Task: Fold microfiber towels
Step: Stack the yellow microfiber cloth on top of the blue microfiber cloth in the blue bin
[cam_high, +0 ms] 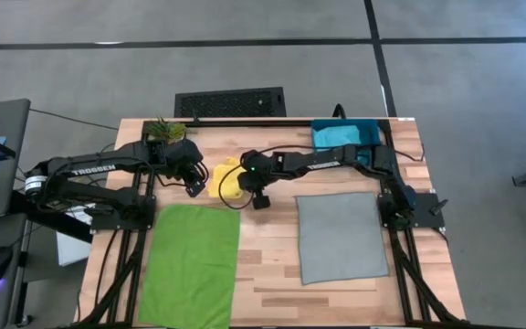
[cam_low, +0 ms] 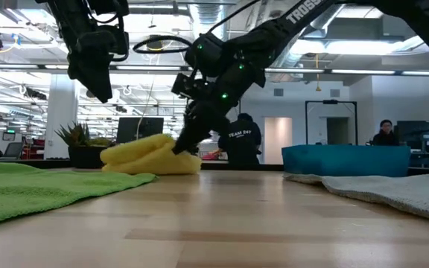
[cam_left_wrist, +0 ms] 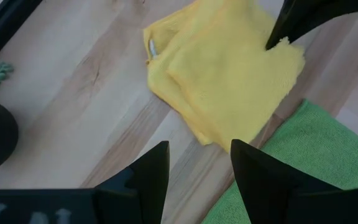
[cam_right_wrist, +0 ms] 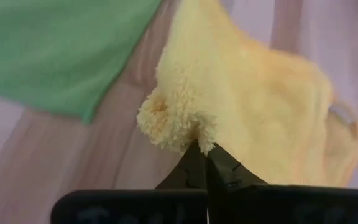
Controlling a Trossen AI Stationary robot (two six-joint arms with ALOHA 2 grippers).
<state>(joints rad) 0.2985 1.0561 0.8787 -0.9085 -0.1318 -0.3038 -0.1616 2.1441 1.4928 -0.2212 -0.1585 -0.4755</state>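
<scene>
A yellow towel (cam_high: 226, 179) lies folded in several layers on the wooden table, between my two grippers; it also shows in the left wrist view (cam_left_wrist: 222, 81) and the low view (cam_low: 147, 158). My right gripper (cam_right_wrist: 199, 149) is shut on the towel's corner nearest the table's right and near sides. My left gripper (cam_left_wrist: 197, 158) is open and empty; it hangs above the table just left of the towel (cam_low: 101, 88). A lime green towel (cam_high: 190, 260) and a grey towel (cam_high: 339, 236) lie spread flat. A turquoise-blue towel (cam_high: 336, 134) lies in the bin. My right gripper pinches the fluffy corner (cam_right_wrist: 176, 127) of the folded yellow towel between its two shut fingers, at their free ends. The fingers slant down at it from the table's right side (cam_low: 181, 143). The corner is raised slightly, and the rest of the towel lies on the table.
A dark teal-blue bin (cam_high: 370, 133) stands at the far right. A potted plant (cam_high: 165, 130) stands at the far left, close behind my left gripper. Bare wood shows between the green and grey towels. People stand in the room beyond the table.
</scene>
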